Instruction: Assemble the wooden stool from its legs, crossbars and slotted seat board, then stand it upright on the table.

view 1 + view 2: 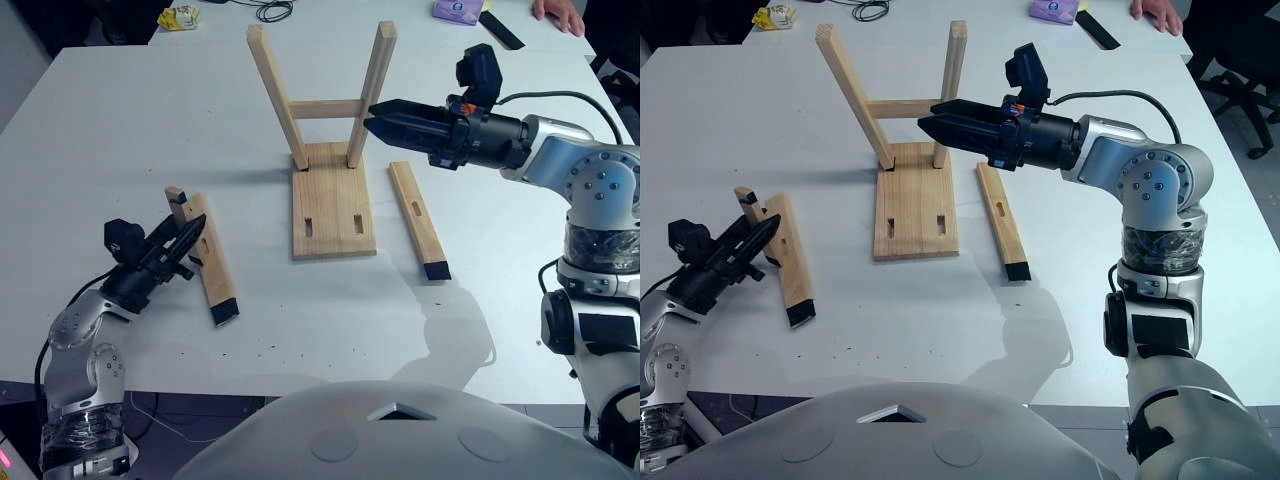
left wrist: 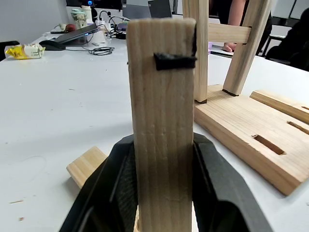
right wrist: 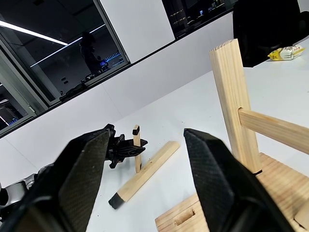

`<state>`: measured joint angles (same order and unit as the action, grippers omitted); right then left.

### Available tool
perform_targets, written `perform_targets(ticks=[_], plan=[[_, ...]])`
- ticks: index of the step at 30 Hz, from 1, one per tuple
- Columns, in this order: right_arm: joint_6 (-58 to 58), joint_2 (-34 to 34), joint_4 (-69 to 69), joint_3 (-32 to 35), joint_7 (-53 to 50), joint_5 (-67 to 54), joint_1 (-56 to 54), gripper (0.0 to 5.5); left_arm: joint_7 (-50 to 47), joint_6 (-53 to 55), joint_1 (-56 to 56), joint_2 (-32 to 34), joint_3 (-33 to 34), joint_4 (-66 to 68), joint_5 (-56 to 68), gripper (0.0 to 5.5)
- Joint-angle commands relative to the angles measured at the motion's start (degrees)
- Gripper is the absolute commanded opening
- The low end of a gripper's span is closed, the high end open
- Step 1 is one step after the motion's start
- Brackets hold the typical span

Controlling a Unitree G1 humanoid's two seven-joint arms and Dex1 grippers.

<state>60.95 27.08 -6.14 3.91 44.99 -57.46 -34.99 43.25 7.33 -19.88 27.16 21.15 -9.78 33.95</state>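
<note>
The slotted seat board [image 1: 332,215] lies flat mid-table. Two legs [image 1: 278,95] [image 1: 372,85] stand in its far end, joined by a crossbar [image 1: 325,108]. My right gripper [image 1: 372,116] hovers open above crossbar height, on the near side of the standing legs, with nothing between its fingers [image 3: 217,179]. One loose leg [image 1: 418,218] lies to the right of the board and another [image 1: 212,258] to its left. My left gripper [image 1: 186,240] is shut on a short wooden bar [image 2: 163,125] with a black tip. It holds the bar roughly upright next to the left loose leg.
At the table's far edge are a yellow packet [image 1: 180,15], cables [image 1: 272,10], a purple pack [image 1: 457,10], a black strip [image 1: 500,30] and a person's hand [image 1: 560,12]. White tabletop [image 1: 320,320] stretches between the board and the near edge.
</note>
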Motion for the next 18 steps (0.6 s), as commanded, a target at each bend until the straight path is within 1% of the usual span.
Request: perform_targets(ticks=[1, 6, 10, 14, 16, 18], plan=[[0.74, -0.57, -1.17, 0.43, -0.93, -0.35, 0.72, 2.85, -2.95, 2.15, 0.46, -2.60, -0.84, -3.37, 1.59, 1.31], [0.79, -1.30, -1.11, 1.00, -2.06, -0.40, 0.87, 2.85, -3.04, 3.80, 3.73, -4.46, -1.89, -3.53, 4.52, 1.31], [0.92, -1.93, -1.07, 0.94, -2.46, -0.41, 0.85, 2.85, -3.99, 5.03, 7.43, -5.55, -2.63, -6.37, 7.25, 1.31], [1.16, -2.15, -1.53, 1.12, -2.75, -0.62, 1.17, 2.85, -4.63, 5.07, 4.70, -4.46, -0.16, -11.02, 8.13, 1.31], [1.40, -2.15, -1.76, 1.57, -3.17, -0.93, 1.51, 2.85, -3.78, 3.90, 2.77, -3.26, 1.53, -10.01, 6.48, 1.31], [1.61, -2.21, -2.29, 1.72, -3.60, -1.14, 2.12, 2.85, -2.39, 4.07, 2.07, -2.05, 1.62, -9.34, 5.79, 1.31]])
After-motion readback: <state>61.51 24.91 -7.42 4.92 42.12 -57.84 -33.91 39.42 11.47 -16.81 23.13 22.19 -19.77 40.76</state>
